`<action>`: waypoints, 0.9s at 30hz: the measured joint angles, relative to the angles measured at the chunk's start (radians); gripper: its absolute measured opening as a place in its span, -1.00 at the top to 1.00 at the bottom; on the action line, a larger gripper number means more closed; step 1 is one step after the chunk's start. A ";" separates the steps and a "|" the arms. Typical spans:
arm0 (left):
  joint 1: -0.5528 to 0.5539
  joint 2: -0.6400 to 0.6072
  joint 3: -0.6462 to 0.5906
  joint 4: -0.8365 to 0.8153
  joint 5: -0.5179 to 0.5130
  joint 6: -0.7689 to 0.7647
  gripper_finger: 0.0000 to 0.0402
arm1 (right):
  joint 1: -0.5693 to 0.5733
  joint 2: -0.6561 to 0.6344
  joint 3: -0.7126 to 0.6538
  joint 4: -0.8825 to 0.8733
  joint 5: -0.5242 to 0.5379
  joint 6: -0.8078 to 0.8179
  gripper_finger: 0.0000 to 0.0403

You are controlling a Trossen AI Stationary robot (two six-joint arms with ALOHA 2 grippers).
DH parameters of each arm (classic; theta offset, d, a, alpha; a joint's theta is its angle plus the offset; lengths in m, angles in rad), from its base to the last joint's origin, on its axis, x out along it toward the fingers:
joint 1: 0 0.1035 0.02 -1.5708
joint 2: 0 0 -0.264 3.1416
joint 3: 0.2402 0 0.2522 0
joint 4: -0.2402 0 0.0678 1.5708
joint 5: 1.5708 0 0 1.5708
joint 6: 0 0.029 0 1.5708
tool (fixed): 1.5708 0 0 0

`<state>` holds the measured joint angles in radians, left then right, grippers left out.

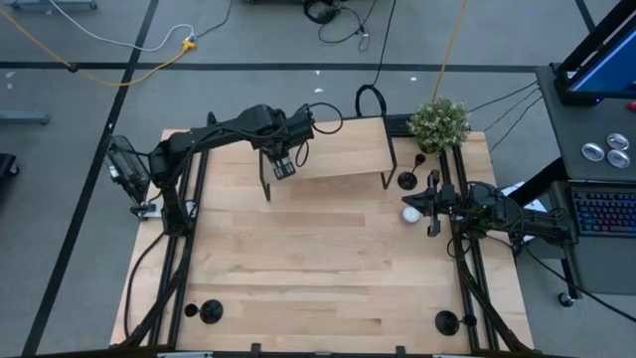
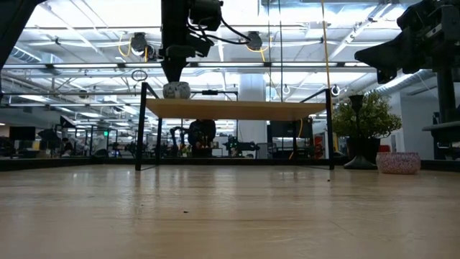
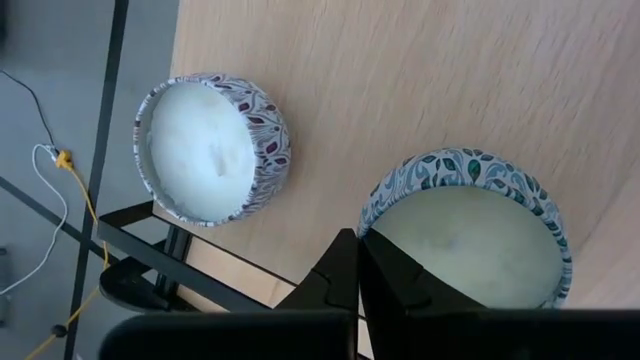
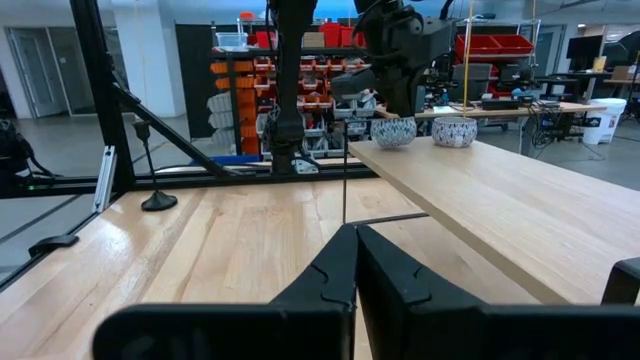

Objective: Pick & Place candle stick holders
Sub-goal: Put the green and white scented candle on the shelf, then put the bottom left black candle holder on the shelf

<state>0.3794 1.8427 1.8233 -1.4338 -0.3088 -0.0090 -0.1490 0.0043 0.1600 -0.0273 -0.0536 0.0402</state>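
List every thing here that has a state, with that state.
left gripper: shut, empty, just over a tin on the shelf
right gripper: shut, empty, above the table
candle tin under the left gripper: lidless, unlit
other candle tin: lidless, unlit, on the shelf
candle stick holder by the plant: upright on the table, not held
front candle stick holders: upright, not held

The wooden table (image 1: 318,268) carries a small raised shelf (image 1: 343,149). Black holders (image 1: 211,311) and a plant (image 1: 439,123) stand on the table. Two patterned candle tins (image 3: 212,148) sit on the shelf.
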 joint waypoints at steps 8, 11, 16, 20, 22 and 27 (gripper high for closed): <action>0.000 0.000 0.000 0.008 -0.030 -0.018 0.76 | 0.000 0.000 0.000 0.000 0.000 0.000 1.00; -0.004 0.000 0.000 0.008 -0.062 -0.020 0.67 | 0.000 0.000 0.000 0.000 0.000 0.000 1.00; -0.017 -0.036 0.000 -0.020 -0.096 -0.023 0.54 | 0.000 0.000 0.000 0.000 0.000 0.000 1.00; -0.043 -0.096 0.000 -0.031 -0.067 -0.070 0.46 | 0.000 0.000 0.000 0.000 0.000 0.000 1.00; -0.063 -0.141 0.000 -0.038 -0.019 -0.121 0.44 | 0.000 0.000 0.000 0.001 0.000 0.000 1.00; -0.131 -0.263 0.000 -0.052 0.143 -0.289 0.43 | 0.000 0.000 0.000 0.000 0.000 0.000 1.00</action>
<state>0.2479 1.5798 1.8233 -1.4856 -0.1661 -0.2981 -0.1491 0.0042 0.1600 -0.0273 -0.0536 0.0402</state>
